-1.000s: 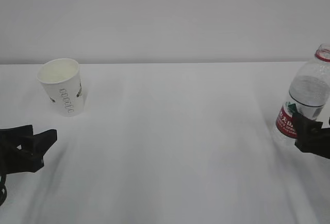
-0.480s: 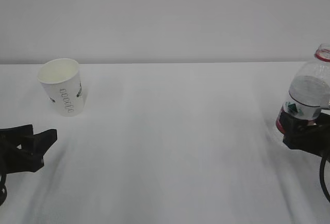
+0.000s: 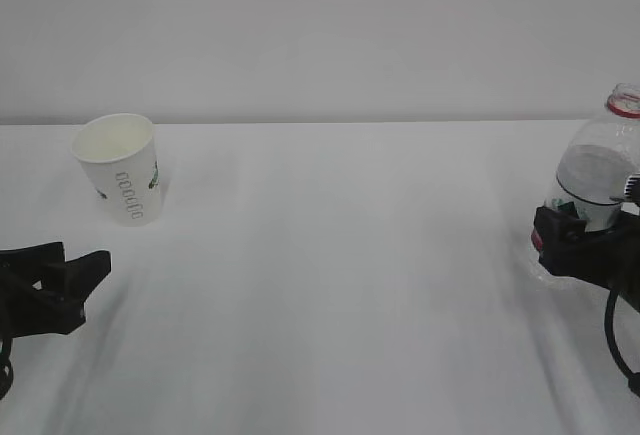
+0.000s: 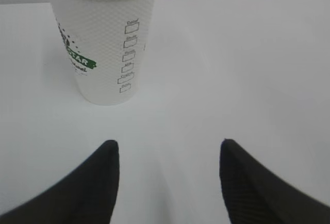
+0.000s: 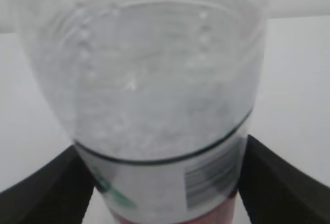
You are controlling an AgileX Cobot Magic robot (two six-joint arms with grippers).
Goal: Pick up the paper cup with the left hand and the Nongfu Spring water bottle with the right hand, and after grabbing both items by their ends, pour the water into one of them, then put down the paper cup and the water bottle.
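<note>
at right edge, right hand (image 3: 580,240) jaws wide around half-hidden bottle (image 3: 600,170), left hand (image 3: 75,280) jaws apart, empty

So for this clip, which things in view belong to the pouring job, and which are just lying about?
Belongs to the job:
- paper cup, upright, untouched
- Nongfu Spring water bottle, between the jaws of the right hand
- left hand, jaws open, short of the cup

Just lying about:
- nothing else; only the white table

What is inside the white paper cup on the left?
The white tapered paper cup shows only pale inner wall below its rim, with no visible contents; its bottom is hidden from both views.
</note>
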